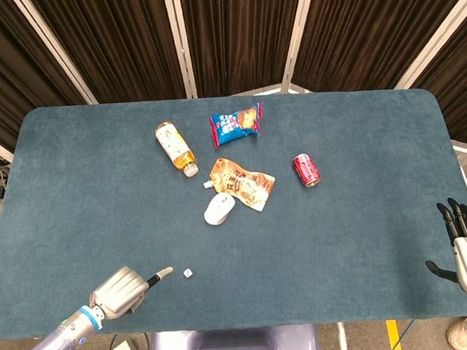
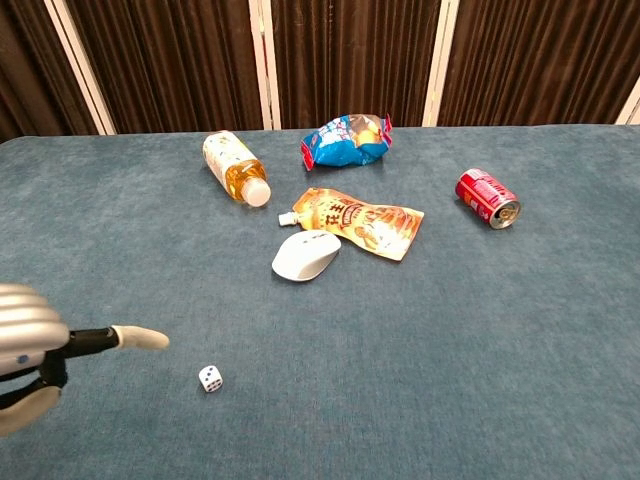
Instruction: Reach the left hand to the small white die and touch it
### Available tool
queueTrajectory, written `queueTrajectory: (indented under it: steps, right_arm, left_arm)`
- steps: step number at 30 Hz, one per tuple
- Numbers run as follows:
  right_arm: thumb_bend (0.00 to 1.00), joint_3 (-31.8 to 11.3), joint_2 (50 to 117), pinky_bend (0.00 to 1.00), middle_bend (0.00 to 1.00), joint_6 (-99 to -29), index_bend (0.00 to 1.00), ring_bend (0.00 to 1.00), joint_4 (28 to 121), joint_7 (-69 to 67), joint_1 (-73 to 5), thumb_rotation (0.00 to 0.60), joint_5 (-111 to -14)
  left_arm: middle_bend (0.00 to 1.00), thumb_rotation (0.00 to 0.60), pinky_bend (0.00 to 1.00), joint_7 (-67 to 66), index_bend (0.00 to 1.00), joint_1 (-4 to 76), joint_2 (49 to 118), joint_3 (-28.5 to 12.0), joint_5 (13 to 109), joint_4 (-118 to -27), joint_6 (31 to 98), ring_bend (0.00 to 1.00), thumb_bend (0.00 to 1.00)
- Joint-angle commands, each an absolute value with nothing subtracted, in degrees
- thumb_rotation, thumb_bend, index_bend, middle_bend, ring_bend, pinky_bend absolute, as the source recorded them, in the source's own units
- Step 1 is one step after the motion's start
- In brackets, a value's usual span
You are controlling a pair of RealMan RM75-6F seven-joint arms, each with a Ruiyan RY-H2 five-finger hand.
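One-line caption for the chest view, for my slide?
Left hand points one finger toward the small white die, not yet touching it.

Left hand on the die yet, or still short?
Apart. In the chest view, bare table cloth shows between the extended fingertip of the left hand and the small white die. The head view shows the same gap.
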State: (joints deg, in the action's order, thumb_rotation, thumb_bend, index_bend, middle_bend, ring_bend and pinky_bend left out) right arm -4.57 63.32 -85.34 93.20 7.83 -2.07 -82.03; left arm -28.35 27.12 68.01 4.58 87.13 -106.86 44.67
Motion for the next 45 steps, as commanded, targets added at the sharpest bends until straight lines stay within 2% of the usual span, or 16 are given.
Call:
queueTrajectory:
  steps: [1, 25, 45]
  right_arm:
    - [0.02, -4.6, 63.2, 0.00, 0.00, -85.2, 0.00, 0.00, 93.2, 7.7, -2.1, 0.600, -81.8]
    - [0.02, -4.7, 63.1, 0.00, 0.00, -85.2, 0.00, 0.00, 92.9, 7.6, -2.1, 0.600, -81.5]
    - [0.02, -4.5, 63.3, 0.00, 0.00, -85.1, 0.00, 0.00, 92.7, 8.0, -2.1, 0.600, -81.7]
  left_arm:
    - [0.81, 0.600, 0.86, -30.5, 0.00, 28.6, 70.2, 3.8, 83.9, -106.1, 43.1, 0.87, 0.74]
    - [0.81, 0.600, 0.86, -36.5, 0.00, 33.6, 75.8, 5.6, 74.4, -106.4, 42.2, 0.87, 0.74]
    - [0.81, 0.600, 0.86, -35.1, 0.00, 34.4, 75.0, 8.6, 72.4, -105.7, 44.0, 0.87, 0.74]
